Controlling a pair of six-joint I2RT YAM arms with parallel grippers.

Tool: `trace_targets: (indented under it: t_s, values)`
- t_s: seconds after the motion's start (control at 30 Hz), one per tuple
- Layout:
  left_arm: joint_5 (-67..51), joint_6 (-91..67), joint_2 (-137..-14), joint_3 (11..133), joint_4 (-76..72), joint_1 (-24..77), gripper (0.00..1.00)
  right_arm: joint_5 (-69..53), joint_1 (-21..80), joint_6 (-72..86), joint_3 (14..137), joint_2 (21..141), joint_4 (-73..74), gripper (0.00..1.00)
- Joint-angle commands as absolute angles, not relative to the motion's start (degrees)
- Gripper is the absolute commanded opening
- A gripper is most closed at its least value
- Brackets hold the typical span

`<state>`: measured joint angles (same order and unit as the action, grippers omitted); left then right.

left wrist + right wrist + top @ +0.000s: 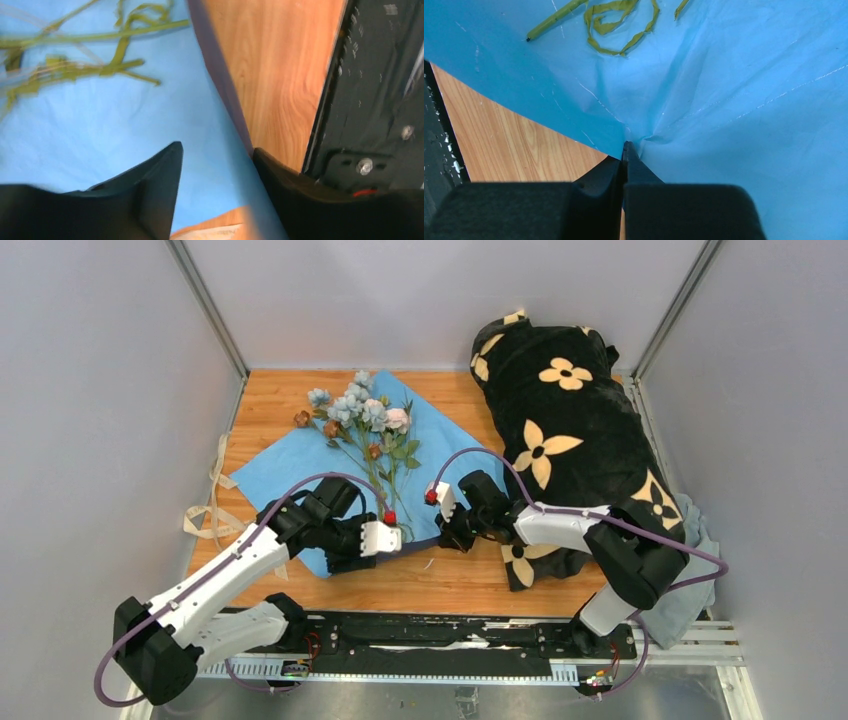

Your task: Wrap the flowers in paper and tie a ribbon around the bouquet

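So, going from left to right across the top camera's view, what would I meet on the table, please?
Ribbon → flowers, lying on the paper → black blanket → grey-blue cloth.

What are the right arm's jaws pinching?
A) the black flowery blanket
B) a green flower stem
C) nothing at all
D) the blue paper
D: in the right wrist view, the right gripper has its jaws shut on a spot of the paper, and the sheet puckers into creases around that pinch.
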<state>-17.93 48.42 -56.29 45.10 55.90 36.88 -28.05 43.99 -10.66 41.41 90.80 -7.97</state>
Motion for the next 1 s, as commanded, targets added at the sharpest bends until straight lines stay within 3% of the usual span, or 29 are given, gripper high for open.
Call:
trace_targets:
  t_s: [0.0,0.03,0.07,0.13,0.23,0.37,0.43,0.63,0.8,0.97]
  values:
    - [-11.97,42.09,-56.28,47.95,48.42,37.27,0.33,-28.46,43.31,-11.28,42.11,90.41,-4.8,0.0]
    - [-11.02,40.55,-56.22,48.5,47.23,37.31,0.05,-28.88,43.32,-11.45,41.91,90.16,-4.42,0.0]
    - [-9.79,39.49,-56.47,48.64,46.15,37.22,0.0,-29.37,43.33,-11.51,41.69,89.75,-4.2,0.0]
    - [-7.39,38.9,-58.13,48.92,44.19,37.2,0.0,-31.0,43.33,-11.51,41.06,88.85,-4.06,0.0]
    - [-2.5,38.15,-62.92,49.67,40.13,37.11,0.0,-33.11,43.33,-11.14,40.0,86.84,-3.77,0.1]
    - [4.83,39.49,-72.53,51.59,32.18,35.83,0.0,-32.35,43.26,-9.49,38.86,82.32,-2.17,0.38]
    - [4.5,39.84,-76.9,53.25,30.19,34.29,0.0,-31.19,43.31,-8.2,39.04,79.76,-0.49,0.46]
    - [0.55,40.06,-86.33,55.95,25.5,30.89,0.0,-26.9,43.24,-1.67,41.78,72.45,6.7,0.45]
    - [-4.69,39.2,-88.8,57.76,25.35,29.13,0.0,-30.78,43.2,13.03,42.82,76.62,-6.51,0.37]
    - [-9.6,41.19,-85.3,59.57,31.81,28.62,0.0,-32.66,39.84,12.81,48.31,83.93,-10.81,0.54]
